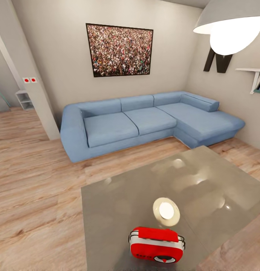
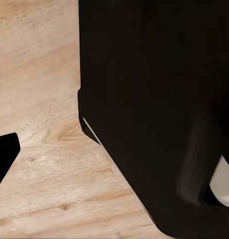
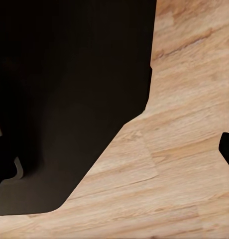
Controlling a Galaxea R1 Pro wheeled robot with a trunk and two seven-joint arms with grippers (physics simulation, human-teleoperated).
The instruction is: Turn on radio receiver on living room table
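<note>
The radio receiver (image 1: 156,245) is small and red with white trim, and its round dial faces me. It stands upright on the glossy grey table (image 1: 118,203), close to the near edge at the bottom of the head view. In the left wrist view one dark fingertip (image 2: 2,159) pokes in over the wood floor. In the right wrist view one dark fingertip (image 3: 228,148) shows at the picture's edge over the floor. Both wrist views look down beside my black base (image 2: 154,99) (image 3: 69,99). Nothing shows between the fingers.
A blue L-shaped sofa (image 1: 145,120) stands against the far wall under a framed crowd photo (image 1: 120,50). A white pendant lamp (image 1: 231,26) hangs at upper right, and its reflection (image 1: 166,211) glows on the tabletop. Light wood floor (image 1: 35,180) lies left of the table, with a wall corner (image 1: 39,94) beyond.
</note>
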